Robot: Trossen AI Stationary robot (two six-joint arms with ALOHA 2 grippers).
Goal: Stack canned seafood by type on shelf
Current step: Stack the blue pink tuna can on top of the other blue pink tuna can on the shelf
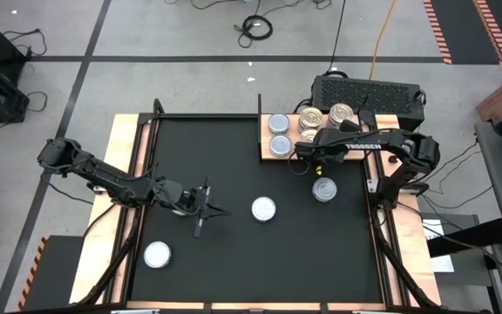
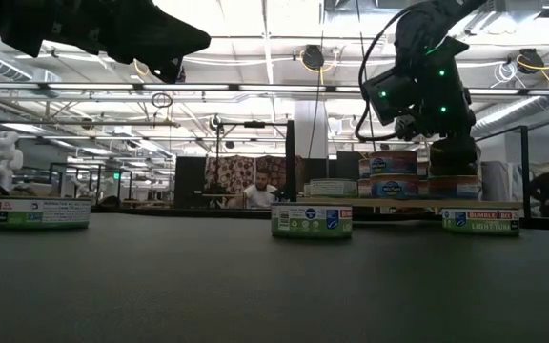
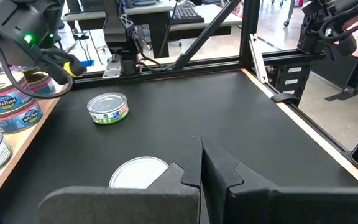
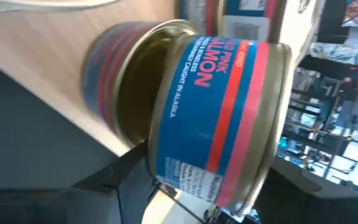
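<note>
Mat: black mat (image 1: pixel 234 157) holds three loose tins, at the centre, 8 o'clock (image 1: pixel 157 254) and 3 o'clock (image 1: pixel 324 189).
Shelf: wooden shelf (image 1: pixel 265 155) at 1 o'clock, more tins on it.
Right gripper (image 1: pixel 307 146): over shelf, fingers spread around blue salmon tin (image 4: pixel 216 118).
Left gripper (image 1: pixel 206 209): pinched tight, empty, at 9 o'clock.

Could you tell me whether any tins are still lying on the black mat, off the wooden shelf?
Yes, the high view shows three tins lying on the black mat, away from the wooden shelf.
</note>
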